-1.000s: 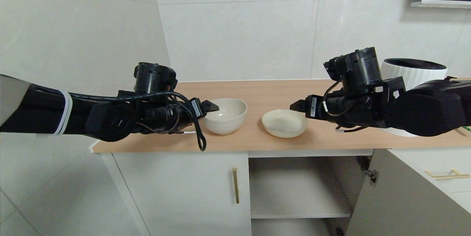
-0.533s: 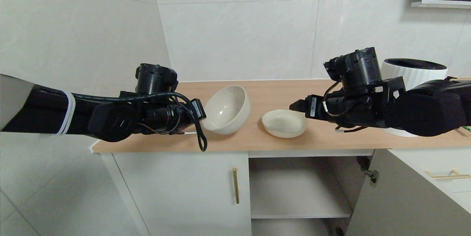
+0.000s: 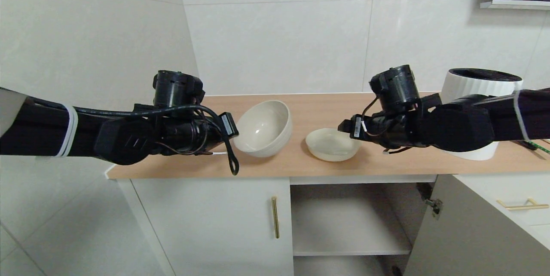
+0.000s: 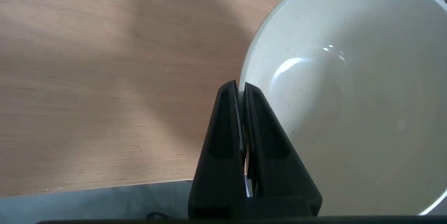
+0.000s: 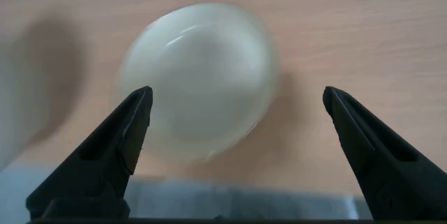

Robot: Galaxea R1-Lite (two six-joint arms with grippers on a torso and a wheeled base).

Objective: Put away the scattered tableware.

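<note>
Two jaws of our left gripper [image 4: 242,88] clamp the tilted deep bowl [image 3: 264,127] by its rim; our right gripper [image 3: 342,126], jaws wide and empty, hangs beside the shallow bowl [image 3: 331,143].

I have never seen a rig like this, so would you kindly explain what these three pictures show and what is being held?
This is a two-armed robot tidying tableware in a kitchen. The wide picture comes from a camera on its head, looking at a wooden counter. Each close-up comes from a camera on one wrist, looking along that arm's gripper. On the counter are a deep bowl, a shallow dish and, farther to the robot's right, a white ribbed container. Below, a cupboard stands open. The left gripper is pinched shut on the deep bowl's rim, and the bowl is tilted. The right gripper is open and holds nothing; the shallow dish lies just ahead of it.
</note>
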